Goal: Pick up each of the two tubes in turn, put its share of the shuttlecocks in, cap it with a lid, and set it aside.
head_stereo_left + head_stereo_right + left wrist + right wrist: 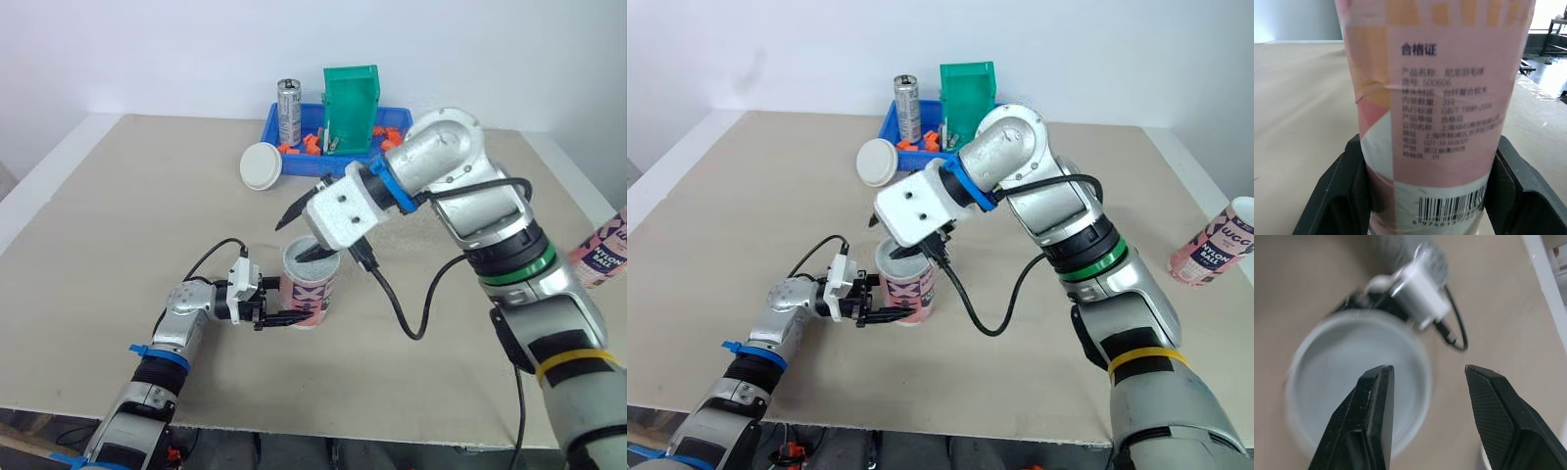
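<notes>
Left end effector (286, 315) is clamped on the lower body of the pink-and-white cardboard tube (309, 284), which stands upright on the beige tabletop (118, 225), mouth covered by a white lid. Right end effector (304, 235) hovers at the mouth, fingers spread wide with nothing between them, one fingertip over the lid. The lid hides the inside of the tube, so I can't tell whether any shuttlecocks are inside. Another round white plastic lid (262, 164) leans against the blue plastic tray (269, 127). A second pink printed tube (1213, 243) sits open near the tabletop's right edge, well apart. My read: late stage, first tube in its capping step; its set-aside, plus the second tube's capping and set-aside, remain.
</notes>
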